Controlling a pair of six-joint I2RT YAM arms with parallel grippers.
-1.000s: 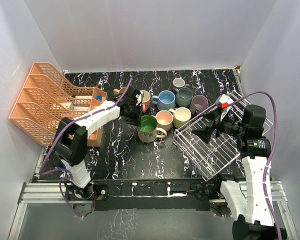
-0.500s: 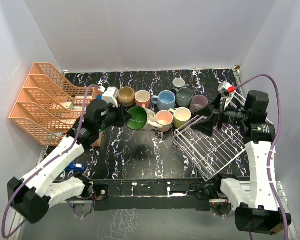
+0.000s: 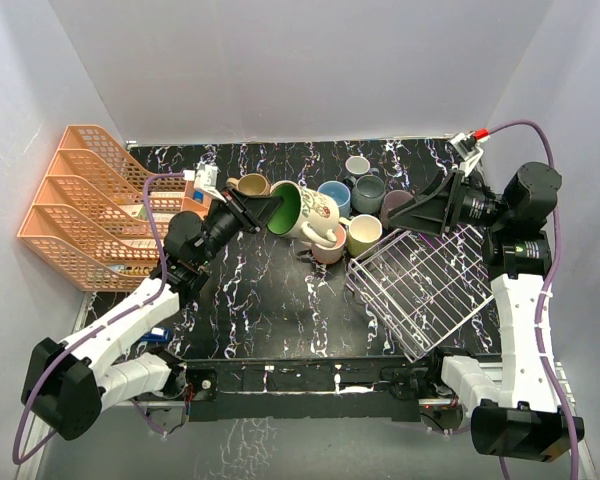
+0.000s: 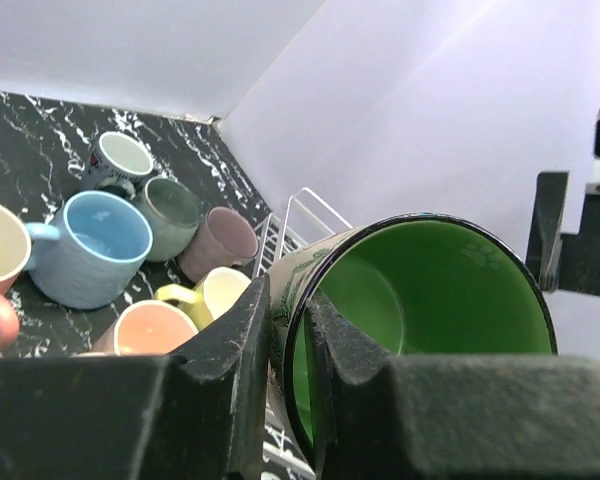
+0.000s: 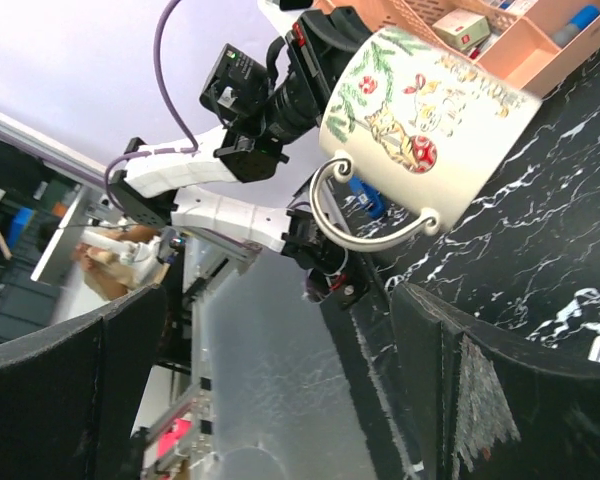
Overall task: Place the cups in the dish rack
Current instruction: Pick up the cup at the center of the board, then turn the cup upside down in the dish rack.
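Left gripper (image 3: pixel 263 211), nearly closed, pinches the rim of a cream ceramic mug with a green interior (image 3: pixel 308 212), with one finger inside the wall and one outside. The mug hangs on its side above the black marbled bench (image 3: pixel 260 300), over the near edge of the other mugs (image 3: pixel 335 192) clustered at the back. The white wire dish rack (image 3: pixel 420 285) lies at the right, apart from the mug. Right gripper (image 3: pixel 405 217), spread wide and holding nothing, hovers over the rack's far edge.
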